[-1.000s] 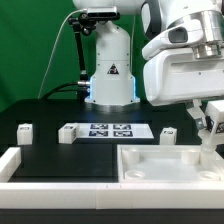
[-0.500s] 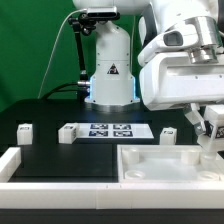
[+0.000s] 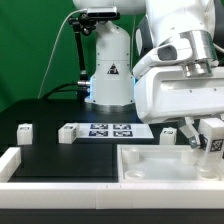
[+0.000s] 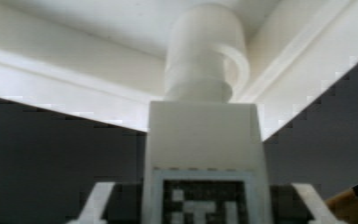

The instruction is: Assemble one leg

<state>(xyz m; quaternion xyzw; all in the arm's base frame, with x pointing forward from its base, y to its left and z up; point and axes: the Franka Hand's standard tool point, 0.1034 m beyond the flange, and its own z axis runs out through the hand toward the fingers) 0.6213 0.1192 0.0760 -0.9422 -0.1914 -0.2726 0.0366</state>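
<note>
My gripper (image 3: 206, 141) is at the exterior view's right, shut on a leg (image 3: 212, 145), a small white block with a black-and-white tag. It holds the leg just above the right part of the large white tray-like piece (image 3: 150, 166). In the wrist view the leg (image 4: 202, 140) sits between my fingers (image 4: 101, 203), tag toward the camera. Its rounded end points at the tray-like piece's raised rim (image 4: 69, 80). My gripper (image 4: 202, 206) shows only its fingertips there.
Three more legs stand on the black table (image 3: 24, 130), (image 3: 67, 133), (image 3: 168, 133). The marker board (image 3: 112, 130) lies between them. A white raised border (image 3: 40, 166) runs along the front left. The robot base (image 3: 108, 70) stands behind.
The arm has come down and toward the exterior view's left with the leg in its grip, closer to the tray-like piece.
</note>
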